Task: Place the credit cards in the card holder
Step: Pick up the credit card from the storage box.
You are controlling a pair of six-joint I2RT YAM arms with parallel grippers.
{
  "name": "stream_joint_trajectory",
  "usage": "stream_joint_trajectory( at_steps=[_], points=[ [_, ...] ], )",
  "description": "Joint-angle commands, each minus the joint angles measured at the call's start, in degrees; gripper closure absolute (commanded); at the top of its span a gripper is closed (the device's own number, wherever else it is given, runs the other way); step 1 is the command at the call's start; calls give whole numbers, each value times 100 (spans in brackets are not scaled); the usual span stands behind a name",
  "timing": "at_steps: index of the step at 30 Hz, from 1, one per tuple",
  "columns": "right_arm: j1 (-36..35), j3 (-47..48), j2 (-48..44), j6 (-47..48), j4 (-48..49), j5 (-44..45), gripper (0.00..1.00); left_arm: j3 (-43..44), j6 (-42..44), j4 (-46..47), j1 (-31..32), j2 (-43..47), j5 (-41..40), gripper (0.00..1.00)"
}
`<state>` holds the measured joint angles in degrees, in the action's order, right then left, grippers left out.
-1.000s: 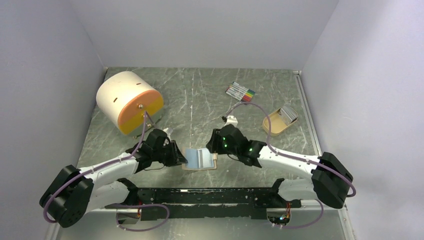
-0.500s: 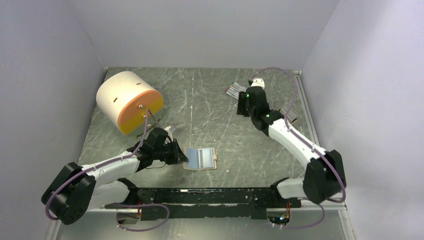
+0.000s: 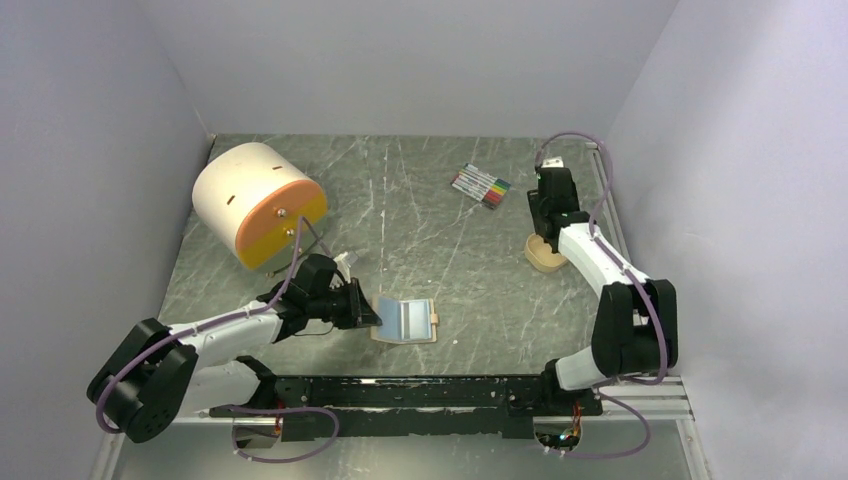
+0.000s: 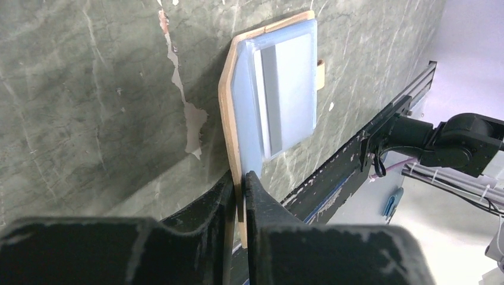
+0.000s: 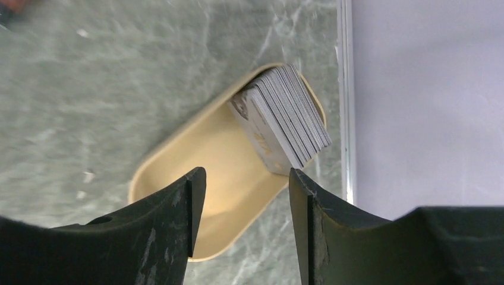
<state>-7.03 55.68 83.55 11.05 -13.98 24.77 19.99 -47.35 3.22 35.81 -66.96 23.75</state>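
Jaws of the left gripper [image 4: 239, 179] clamp the near edge of the card holder [image 4: 284, 89], likely steadying it open on the table [image 4: 89, 89]. The right gripper [image 5: 245, 178], jaws spread wide, hovers over the credit cards [image 5: 288, 113] stacked on edge in the tray [image 5: 178, 178], seemingly lined up to grab them.

Dark green marbled table [image 3: 420, 200], scratched. Far left: cream drum [image 3: 258, 203] with orange face, lying on its side. Far, right of centre: bundle of marker pens [image 3: 481, 185]. Right side: tan tray [image 3: 541, 258]. Near centre: card holder [image 3: 405, 320], open, clear sleeves up.
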Motion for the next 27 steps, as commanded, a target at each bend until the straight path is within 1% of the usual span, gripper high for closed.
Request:
stream_joint_trajectory(
  at_steps=[1, 7, 13, 21, 27],
  points=[
    [195, -230, 333, 912, 281, 307, 42, 52, 25, 350, 35, 95, 261, 83],
    [263, -193, 865, 1283, 688, 688, 41, -12, -33, 425, 39, 110, 298, 82],
    [263, -145, 1359, 1705, 1101, 1408, 41, -15, -77, 460, 37, 123, 313, 81],
    [270, -130, 1635, 2098, 1667, 1573, 41, -31, -116, 505, 37, 111, 309, 81],
    [335, 3, 1997, 2202, 1538, 1449, 41, -61, -166, 512, 33, 147, 296, 81]
  ],
)
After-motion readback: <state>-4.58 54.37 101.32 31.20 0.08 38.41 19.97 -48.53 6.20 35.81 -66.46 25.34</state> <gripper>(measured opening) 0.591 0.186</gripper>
